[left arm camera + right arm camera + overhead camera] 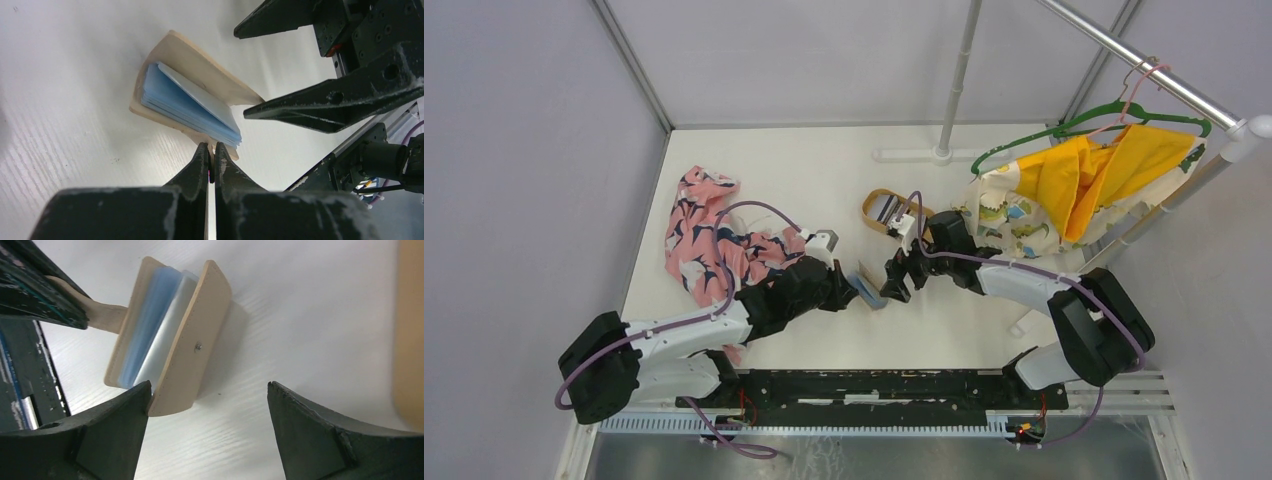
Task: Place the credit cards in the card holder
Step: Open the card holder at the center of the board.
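1. Task status: as I judge it, this is an early stage. No card is in either of my grippers, and I see no card seated in the card holder (pixel 175 352).
2. Left gripper (pixel 211 161): the jaws are pressed together on the holder's small tan tab (pixel 106 317), which steadies the holder from that end.
3. Right gripper (pixel 209 387): the jaws are spread wide and carry nothing. They sit just beside the holder, with one fingertip (pixel 142 390) close to the lower corner of a cover. I cannot tell whether it touches.
4. Holder position: it is on the white table (pixel 824 160) between my two grippers, near the middle of the workspace. It stands on one edge, and I cannot confirm whether that edge rests fully on the table.
5. Holder appearance: two tan covers are parted in a narrow V, and a stack of thin grey-blue translucent sleeves (pixel 187 102) is fanned between them. One cover has a small metal stud (pixel 198 345) on its outer face.
6. Credit cards (pixel 885 211): dark flat items lie in the oval tray (pixel 880 192) beyond my right gripper. I take these to be the cards, but they are too small to count.
7. Remaining work, in my estimate: fetch each card from the tray and insert it into a sleeve while the left gripper holds the tab.
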